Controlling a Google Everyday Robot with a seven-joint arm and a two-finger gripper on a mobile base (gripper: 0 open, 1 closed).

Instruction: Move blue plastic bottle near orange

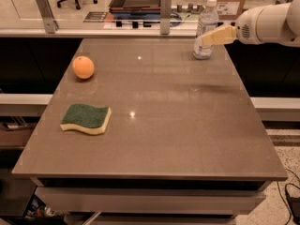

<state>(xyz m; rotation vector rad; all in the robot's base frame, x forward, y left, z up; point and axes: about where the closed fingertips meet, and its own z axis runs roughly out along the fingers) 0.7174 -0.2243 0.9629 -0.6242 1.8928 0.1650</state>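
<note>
The bottle (207,20) stands at upper right, well apart from the orange (83,67) at upper left; the gripper (205,40) is nearing the bottle's side, grip state I cannot tell; reaching seems in hand; next needs a firm hold, then carrying left.

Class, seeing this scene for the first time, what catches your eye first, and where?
The gripper is nearing the blue plastic bottle, which stands upright at the table's far right. The orange sits at far left; a green-and-yellow sponge lies nearer, also left.
</note>
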